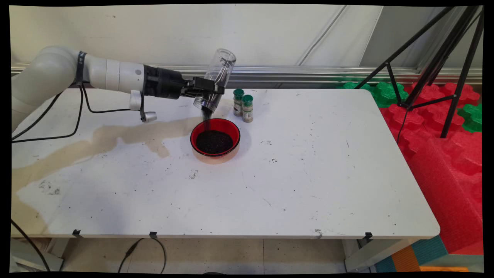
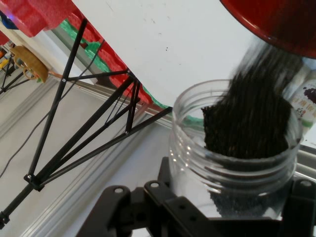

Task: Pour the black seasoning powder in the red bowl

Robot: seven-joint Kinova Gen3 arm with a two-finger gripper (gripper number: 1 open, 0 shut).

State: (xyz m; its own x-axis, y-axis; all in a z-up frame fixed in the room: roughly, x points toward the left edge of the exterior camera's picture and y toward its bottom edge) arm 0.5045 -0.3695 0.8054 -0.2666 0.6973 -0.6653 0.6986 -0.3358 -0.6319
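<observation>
My gripper [image 1: 210,90] is shut on a clear plastic jar [image 1: 214,79], held tipped mouth-down above the far rim of a red bowl [image 1: 215,123]. Dark grains stream from the jar's mouth [image 1: 206,111] into the bowl, which holds a dark heap [image 1: 214,141]. In the hand view the clear jar [image 2: 197,153] fills the lower right, dark grains [image 2: 249,123] spill over its rim toward the red bowl [image 2: 276,19] at the top right, and my gripper [image 2: 224,217] clasps the jar.
Two small spice jars with green lids [image 1: 244,104] stand just right of the bowl's far side. A tan stain [image 1: 115,135] runs across the table's left. A black tripod [image 1: 432,65] and red and green foam blocks [image 1: 444,127] sit to the right.
</observation>
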